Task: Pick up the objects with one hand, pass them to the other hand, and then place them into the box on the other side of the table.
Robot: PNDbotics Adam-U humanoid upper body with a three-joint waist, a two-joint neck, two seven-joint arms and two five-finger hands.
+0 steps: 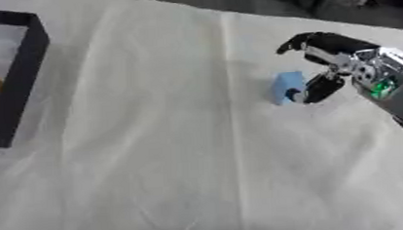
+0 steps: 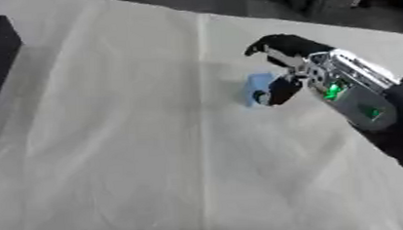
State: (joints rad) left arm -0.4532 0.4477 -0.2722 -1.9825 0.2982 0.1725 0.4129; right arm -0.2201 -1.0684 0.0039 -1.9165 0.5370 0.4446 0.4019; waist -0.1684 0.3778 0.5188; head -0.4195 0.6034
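Now our right hand (image 1: 326, 67) at small blue block (image 1: 285, 86) on white cloth (image 1: 172, 157) — block on hand's left, thumb touching, fingers arched above, not closed. Black box (image 1: 20, 76) well apart, far left.

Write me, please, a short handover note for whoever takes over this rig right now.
Right hand: at the blue block on the white cloth, thumb against its side, fingers arched above it; whether it already grips the block I cannot tell.
Left hand: not in view.
Box: black-walled, at the table's left edge, something orange already inside.
Done: the reach to the block.
Left: lift the block, pass it to the left hand, place it in the box.
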